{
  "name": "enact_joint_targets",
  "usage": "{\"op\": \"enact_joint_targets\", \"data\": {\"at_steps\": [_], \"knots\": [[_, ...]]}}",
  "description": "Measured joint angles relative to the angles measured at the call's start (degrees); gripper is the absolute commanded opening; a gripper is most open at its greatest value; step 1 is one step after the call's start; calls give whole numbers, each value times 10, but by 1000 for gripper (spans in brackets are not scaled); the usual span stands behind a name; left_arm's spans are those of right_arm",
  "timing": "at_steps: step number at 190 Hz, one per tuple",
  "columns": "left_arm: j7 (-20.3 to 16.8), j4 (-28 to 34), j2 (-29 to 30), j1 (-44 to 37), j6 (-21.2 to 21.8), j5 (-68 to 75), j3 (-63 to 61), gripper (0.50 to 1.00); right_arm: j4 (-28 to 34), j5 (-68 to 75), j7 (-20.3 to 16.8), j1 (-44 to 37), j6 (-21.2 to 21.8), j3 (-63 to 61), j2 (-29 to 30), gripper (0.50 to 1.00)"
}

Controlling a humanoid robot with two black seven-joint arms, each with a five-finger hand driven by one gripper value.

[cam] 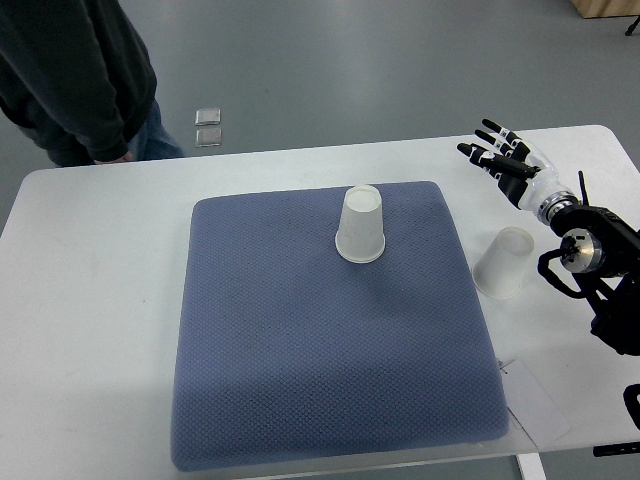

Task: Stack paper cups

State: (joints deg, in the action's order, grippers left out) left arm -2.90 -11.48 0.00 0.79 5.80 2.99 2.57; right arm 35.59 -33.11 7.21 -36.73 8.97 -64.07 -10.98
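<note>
On the white worktop (90,260) a blue mat (320,370) is laid. One paper cup (361,224) is seen upside down on the mat's far half; a second cup (503,262) stands on bare worktop just right of the mat. The right hand (506,160) is held beyond it, fingers spread, nothing grasped. A person (75,75) is seen at the far left corner.

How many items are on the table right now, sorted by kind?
Paper cups: 2, one on the mat, one off it on the bare table
Blue mat: 1
White card at the table's near right edge: 1
Total: 4
</note>
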Motion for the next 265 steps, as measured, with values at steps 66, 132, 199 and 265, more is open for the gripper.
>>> {"op": "enact_joint_targets", "data": {"at_steps": [66, 132, 199, 265], "knots": [[4, 1, 0, 0, -1, -1, 1, 1000, 0, 0, 0, 0, 0, 0, 0, 907], [4, 2, 0, 0, 0, -1, 0, 1000, -1, -1, 1, 0, 6, 10, -2, 907], [4, 2, 0, 0, 0, -1, 0, 1000, 3, 1, 2, 0, 9, 9, -1, 907], [4, 2, 0, 0, 0, -1, 0, 1000, 10, -4, 2, -17, 49, 16, -43, 907]]}}
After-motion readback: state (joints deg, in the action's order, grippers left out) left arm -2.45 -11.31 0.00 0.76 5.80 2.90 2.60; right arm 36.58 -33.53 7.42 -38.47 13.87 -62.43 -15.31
